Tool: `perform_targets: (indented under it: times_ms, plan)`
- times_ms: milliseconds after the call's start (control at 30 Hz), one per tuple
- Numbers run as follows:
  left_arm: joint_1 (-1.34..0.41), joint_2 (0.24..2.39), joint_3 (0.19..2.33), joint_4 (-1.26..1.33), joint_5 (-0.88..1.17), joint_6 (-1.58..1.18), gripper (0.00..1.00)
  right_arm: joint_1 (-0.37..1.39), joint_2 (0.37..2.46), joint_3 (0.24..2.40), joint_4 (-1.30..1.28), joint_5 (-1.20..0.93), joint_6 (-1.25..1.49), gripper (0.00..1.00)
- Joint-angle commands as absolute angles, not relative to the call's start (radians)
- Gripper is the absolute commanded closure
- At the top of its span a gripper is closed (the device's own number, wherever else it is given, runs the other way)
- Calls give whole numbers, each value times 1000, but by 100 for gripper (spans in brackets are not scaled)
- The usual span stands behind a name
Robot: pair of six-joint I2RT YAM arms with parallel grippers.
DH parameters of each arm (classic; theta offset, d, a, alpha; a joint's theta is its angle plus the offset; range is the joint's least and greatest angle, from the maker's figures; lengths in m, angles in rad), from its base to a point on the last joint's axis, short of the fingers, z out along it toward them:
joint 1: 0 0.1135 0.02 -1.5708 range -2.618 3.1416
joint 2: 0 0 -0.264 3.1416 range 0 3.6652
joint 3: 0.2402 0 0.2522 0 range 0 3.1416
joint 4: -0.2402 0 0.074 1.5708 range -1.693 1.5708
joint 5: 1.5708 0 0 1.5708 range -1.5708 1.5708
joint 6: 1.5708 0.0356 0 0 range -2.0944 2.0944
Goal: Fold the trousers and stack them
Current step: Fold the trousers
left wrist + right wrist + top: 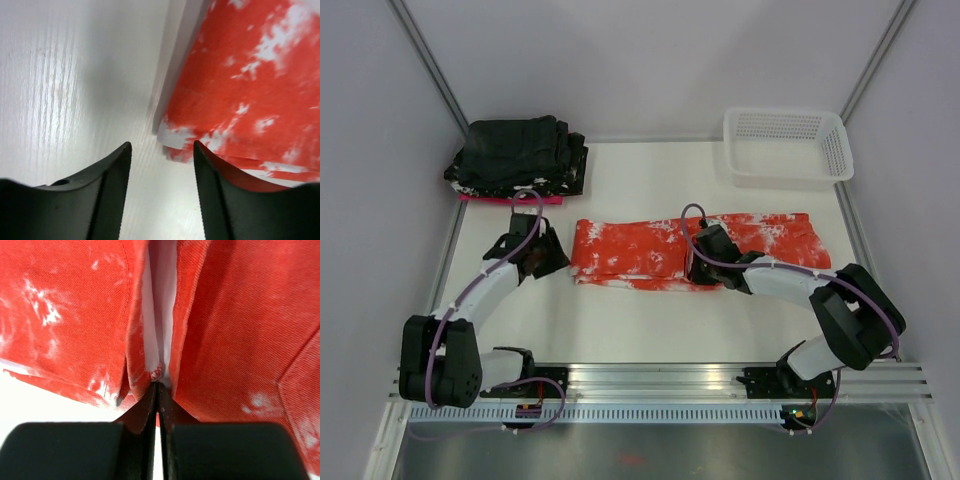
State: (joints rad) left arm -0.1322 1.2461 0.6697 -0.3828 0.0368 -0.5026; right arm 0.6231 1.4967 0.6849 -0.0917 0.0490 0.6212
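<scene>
- As the top camera looks down, the white table [620, 320] fills the view, clock face taken from its centre.
- Trousers [630, 250]: orange-red with white splotches, lying flat as a long band across the centre, running from 9 o'clock to 3 o'clock. The legs are laid one over the other. The left wrist view shows one end corner [250, 75]. The right wrist view shows two cloth panels [65, 305] with a narrow white gap between them.
- Basket [785, 175]: white, perforated walls, at 1 o'clock by the back wall, well apart from the trousers.
- Black garments [520, 155]: folded pile with white specks, at 11 o'clock in the back corner.
- Right gripper [694, 270] [158, 386]: at the 6 o'clock edge of the trousers, a little right of mid-length. Jaws pressed together, pinching a small bunch of trouser cloth where the two panels meet.
- Left gripper [558, 262] [162, 147]: at the 9 o'clock end of the trousers, low over bare table. Jaws spread apart, nothing between them. The cloth corner lies just beyond the fingertips, not touching.
- Pink cloth [510, 199]: only a thin strip showing under the 6 o'clock edge of the black pile.
</scene>
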Motion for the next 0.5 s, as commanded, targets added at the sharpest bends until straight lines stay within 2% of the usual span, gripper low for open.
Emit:
perform_targets:
  times_ms: [0,33,133,167,267,367,467]
  plan:
    - [-104,1213,745,-328,119,-407,39,637,1493,768,-184,123,597,92]
    - [-100,1224,759,-293,135,-402,31,638,1483,784,-205,145,583,92]
    - [-100,1274,773,-208,244,-374,25,637,1416,842,-296,196,537,89]
    - [-100,1291,772,-187,255,-373,24,637,1402,857,-336,210,517,86]
    - [-100,1373,782,-149,253,-361,23,635,1365,925,-424,264,500,69]
    - [-98,1458,807,-153,218,-350,24,635,1333,997,-498,261,486,57]
    - [-95,1511,810,-106,244,-353,27,635,1287,1038,-509,206,477,54]
